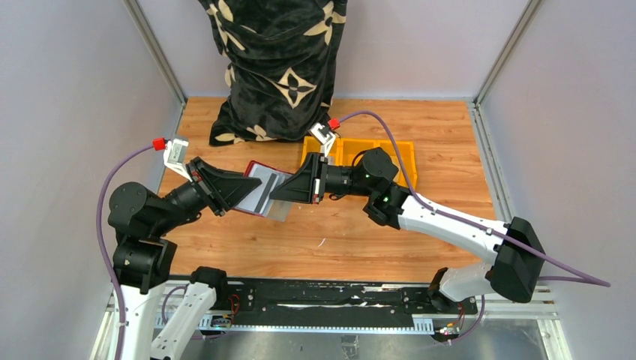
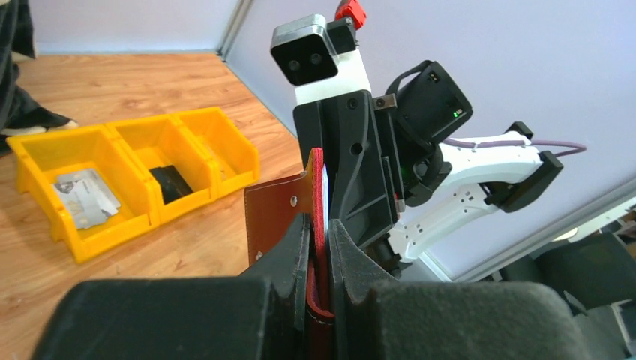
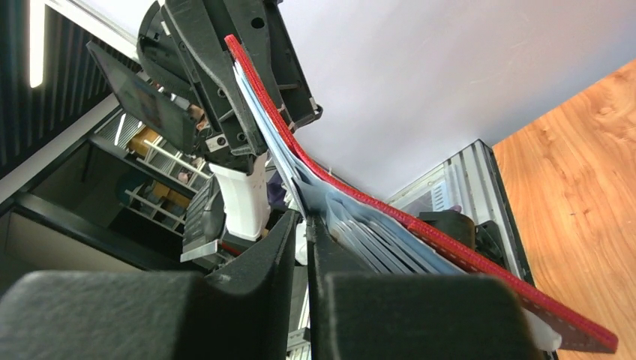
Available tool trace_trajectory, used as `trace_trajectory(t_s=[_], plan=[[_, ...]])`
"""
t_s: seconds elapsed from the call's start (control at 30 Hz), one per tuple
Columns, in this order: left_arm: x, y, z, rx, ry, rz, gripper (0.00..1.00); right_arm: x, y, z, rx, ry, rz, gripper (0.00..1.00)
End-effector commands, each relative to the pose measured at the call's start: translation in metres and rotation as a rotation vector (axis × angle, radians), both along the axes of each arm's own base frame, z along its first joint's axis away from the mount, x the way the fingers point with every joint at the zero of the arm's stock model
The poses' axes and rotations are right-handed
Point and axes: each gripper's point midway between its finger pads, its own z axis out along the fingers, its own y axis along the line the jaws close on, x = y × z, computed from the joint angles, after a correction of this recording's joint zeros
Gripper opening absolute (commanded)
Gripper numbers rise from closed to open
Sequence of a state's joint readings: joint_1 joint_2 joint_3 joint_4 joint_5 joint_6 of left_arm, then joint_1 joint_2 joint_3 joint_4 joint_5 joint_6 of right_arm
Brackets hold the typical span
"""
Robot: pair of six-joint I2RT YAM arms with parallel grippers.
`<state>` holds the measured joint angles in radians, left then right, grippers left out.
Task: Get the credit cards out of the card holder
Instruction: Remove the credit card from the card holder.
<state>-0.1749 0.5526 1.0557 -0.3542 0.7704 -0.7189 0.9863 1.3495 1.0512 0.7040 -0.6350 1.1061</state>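
Observation:
The maroon card holder (image 1: 264,166) hangs open above the table between both arms. My left gripper (image 1: 247,193) is shut on its left part; in the left wrist view the jaws (image 2: 320,225) clamp the red edge of the card holder (image 2: 274,210). My right gripper (image 1: 276,196) meets it from the right. In the right wrist view its jaws (image 3: 304,221) are closed on a thin pale grey card (image 1: 278,210) at the clear inner sleeves (image 3: 390,240), under the holder's red rim (image 3: 337,180). Another card (image 2: 86,196) lies in the yellow bin.
A yellow three-compartment bin (image 1: 394,150) stands behind the right gripper; in the left wrist view (image 2: 75,232) its middle compartment holds a dark item (image 2: 171,184). A black patterned cloth (image 1: 277,67) stands at the back. Grey walls close in both sides.

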Motion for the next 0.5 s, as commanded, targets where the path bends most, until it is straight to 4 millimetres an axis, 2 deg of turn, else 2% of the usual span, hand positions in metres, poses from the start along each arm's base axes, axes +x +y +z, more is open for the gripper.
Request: trace_trajectory(t_s=[0.0, 0.07, 0.1, 0.23, 0.47], plan=[[-0.003, -0.002, -0.035, 0.065, 0.104, -0.029, 0.0, 0.004, -0.001, 0.039, 0.134, -0.042, -0.068, 0.1], [-0.004, 0.0, -0.035, 0.075, 0.099, -0.015, 0.01, 0.002, 0.002, 0.035, 0.118, -0.045, -0.043, 0.01], [-0.005, 0.0, -0.034, 0.075, 0.097, -0.016, 0.02, 0.003, 0.003, 0.032, 0.108, -0.04, -0.04, 0.0], [-0.01, -0.005, -0.03, 0.067, 0.104, -0.069, 0.05, 0.002, 0.001, 0.022, 0.102, -0.024, -0.026, 0.0], [-0.017, -0.011, -0.025, 0.05, 0.127, -0.14, 0.02, 0.012, -0.01, 0.009, 0.122, 0.003, -0.087, 0.0]])
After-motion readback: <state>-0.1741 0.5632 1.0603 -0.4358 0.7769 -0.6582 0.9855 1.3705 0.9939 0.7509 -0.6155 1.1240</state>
